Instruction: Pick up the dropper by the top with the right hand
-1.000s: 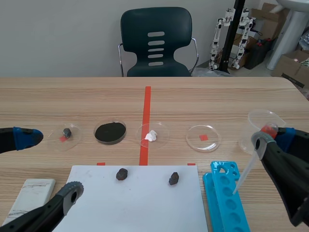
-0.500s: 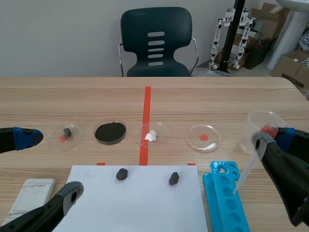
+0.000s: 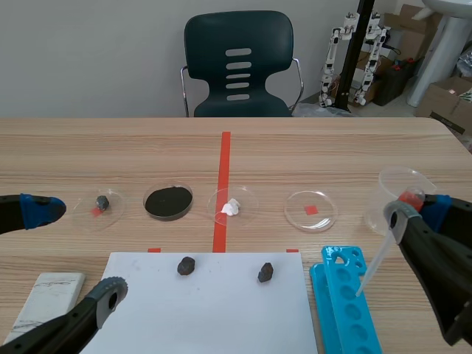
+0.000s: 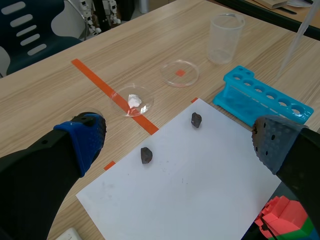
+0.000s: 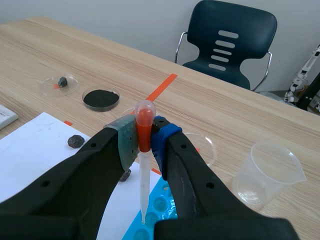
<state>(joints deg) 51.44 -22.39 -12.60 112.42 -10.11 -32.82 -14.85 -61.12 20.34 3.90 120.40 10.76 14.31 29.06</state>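
Right wrist view shows my right jaws clenched on the dropper point(image 5: 144, 127) at its red bulb, between the two pads point(image 5: 127, 142). The stem hangs down to a hole of the blue rack point(image 5: 162, 205); I cannot tell if it touches. On the worktop point(image 3: 332, 147) this is at about 4 o'clock. I judge a straight, slow lift with a gentle squeeze is best, away from the plastic cup point(image 5: 267, 170). My left jaws are released.

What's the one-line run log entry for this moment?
right pincer: shut on dropper top | tip: above blue rack | left pincer: open, empty
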